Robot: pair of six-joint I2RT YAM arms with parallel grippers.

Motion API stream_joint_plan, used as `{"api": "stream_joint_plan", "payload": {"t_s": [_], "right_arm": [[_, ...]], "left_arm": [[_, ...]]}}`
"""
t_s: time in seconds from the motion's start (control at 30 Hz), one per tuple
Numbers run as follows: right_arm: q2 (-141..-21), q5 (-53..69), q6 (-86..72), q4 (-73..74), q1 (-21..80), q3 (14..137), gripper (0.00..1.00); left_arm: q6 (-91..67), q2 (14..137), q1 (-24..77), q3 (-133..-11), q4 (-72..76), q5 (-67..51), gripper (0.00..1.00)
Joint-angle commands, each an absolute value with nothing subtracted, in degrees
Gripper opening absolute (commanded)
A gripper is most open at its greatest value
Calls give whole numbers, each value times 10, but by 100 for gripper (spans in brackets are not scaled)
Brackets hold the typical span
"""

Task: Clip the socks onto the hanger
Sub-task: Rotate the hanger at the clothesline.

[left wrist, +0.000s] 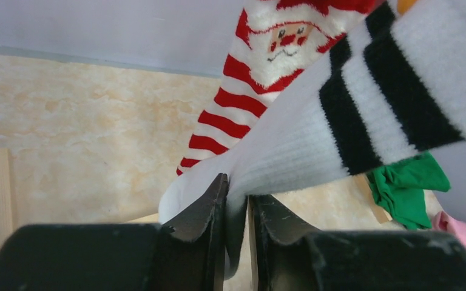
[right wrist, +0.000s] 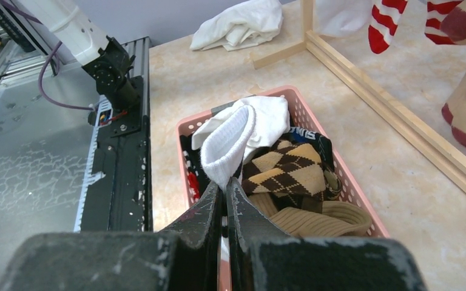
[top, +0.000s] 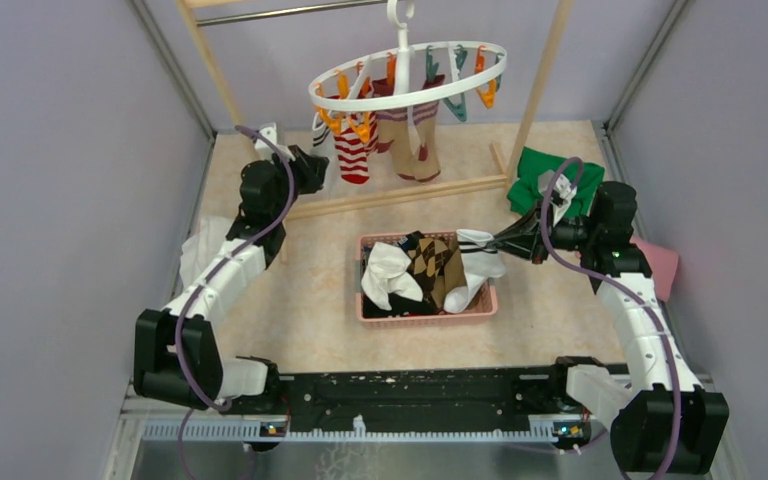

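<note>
Top external view: right gripper (top: 503,240) is pinched shut on a white ribbed sock (top: 482,268); round white plastic pegged hanger (top: 407,75) is located up-frame, near the middle.

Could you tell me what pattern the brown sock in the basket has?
The brown sock is argyle, clearest in the right wrist view.

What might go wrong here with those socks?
The left fingers sit around the hanging banded sock; pulling away could tug it off the hanger. The right fingers pinch only the cuff edge of the white sock, so it might slip, or drag the argyle sock out of the basket.
</note>
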State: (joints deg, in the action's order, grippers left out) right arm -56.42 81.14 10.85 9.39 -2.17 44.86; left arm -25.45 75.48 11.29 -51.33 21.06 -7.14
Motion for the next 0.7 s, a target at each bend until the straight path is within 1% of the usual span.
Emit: {"api": "stream_joint_plan", "payload": {"t_s": [0.0,0.07,0.37,0.4,0.53,0.67], "right_arm": [[-565,830,113,78,-29,448,0],[-565,831,114,77,-29,448,0],[-565,844,123,83,-29,446,0],[-565,845,123,83,-28,446,0],[-564,849,131,90,-29,448,0],[-565,852,145,102,-28,450,0]], "left_arm": [[-267,718,110,-500,252,-100,25],[-271,707,110,-492,252,-105,30],[-290,614,110,-419,268,-141,56],[-290,600,110,-409,270,-144,61],[-282,541,110,-379,264,-167,76],[-279,477,110,-343,285,-230,92]]}}
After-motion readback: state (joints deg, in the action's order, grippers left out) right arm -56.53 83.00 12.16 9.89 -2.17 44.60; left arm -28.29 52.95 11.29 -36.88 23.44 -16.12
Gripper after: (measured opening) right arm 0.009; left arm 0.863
